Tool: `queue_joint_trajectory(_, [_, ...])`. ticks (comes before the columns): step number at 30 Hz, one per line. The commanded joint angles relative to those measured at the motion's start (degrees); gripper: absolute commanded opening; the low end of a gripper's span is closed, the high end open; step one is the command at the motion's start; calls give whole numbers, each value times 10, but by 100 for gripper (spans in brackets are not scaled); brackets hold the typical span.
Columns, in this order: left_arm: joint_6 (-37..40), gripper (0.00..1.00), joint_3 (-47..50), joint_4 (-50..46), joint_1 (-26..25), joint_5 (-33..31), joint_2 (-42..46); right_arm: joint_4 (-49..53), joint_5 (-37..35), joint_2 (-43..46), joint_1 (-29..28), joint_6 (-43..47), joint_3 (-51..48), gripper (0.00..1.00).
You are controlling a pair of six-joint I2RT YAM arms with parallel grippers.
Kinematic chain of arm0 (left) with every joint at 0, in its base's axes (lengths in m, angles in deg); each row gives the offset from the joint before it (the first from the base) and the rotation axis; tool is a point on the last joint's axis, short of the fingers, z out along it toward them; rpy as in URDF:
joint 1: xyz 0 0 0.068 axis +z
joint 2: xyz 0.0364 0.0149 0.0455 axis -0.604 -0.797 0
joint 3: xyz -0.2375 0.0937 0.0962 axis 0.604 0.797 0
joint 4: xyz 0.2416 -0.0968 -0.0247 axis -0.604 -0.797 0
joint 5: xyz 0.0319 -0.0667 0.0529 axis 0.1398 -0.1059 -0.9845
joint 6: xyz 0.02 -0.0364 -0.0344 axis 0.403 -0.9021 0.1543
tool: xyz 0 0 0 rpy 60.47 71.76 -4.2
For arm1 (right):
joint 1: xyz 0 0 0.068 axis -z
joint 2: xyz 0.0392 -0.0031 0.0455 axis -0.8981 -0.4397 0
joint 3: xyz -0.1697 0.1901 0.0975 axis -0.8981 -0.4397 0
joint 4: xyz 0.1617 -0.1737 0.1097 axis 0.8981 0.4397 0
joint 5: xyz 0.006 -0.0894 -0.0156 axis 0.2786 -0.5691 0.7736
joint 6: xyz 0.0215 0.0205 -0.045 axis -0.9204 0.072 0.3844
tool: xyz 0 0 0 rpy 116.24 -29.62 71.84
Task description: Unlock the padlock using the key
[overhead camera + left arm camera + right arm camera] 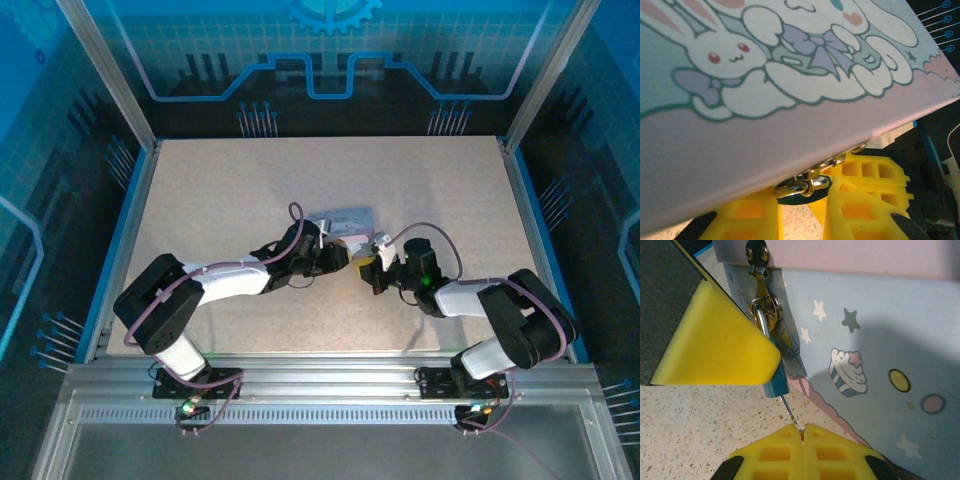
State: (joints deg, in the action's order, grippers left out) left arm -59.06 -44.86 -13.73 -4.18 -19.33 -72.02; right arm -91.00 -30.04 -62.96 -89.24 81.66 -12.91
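Right tool (801, 434) pinching key (790, 412) in padlock (776, 385), left tool (802, 201) clamping padlock, beside tin (880, 315)

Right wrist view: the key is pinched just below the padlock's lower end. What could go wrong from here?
1. The right gripper holds the thin key only by its very end, so a twist may make it slip or bend.
2. The padlock hangs from the hasp of the tin, with the left gripper around it. If that grip is loose, the padlock could turn with the key instead of unlocking.
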Motion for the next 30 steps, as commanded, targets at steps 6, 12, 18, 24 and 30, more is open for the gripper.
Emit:
queue_joint_trajectory(6, [17, 20, -12, -2, -12, 60, -7, -40, -8, 11, 13, -1, 47, 0])
queue_joint_trajectory(12, [18, 21, -11, -1, -13, 60, -8, -53, 12, 0, 8, -15, 60, 0])
queue_joint_trajectory(18, [18, 20, -13, -1, -12, 61, -11, -59, 4, -11, 6, -17, 75, 0])
queue_joint_trajectory(24, [18, 20, -14, 3, -12, 60, -17, -62, 2, -24, -1, -26, 86, 0])
queue_joint_trajectory(30, [16, 20, -11, 8, -12, 49, -34, -83, -25, -28, -4, -49, 41, 0])
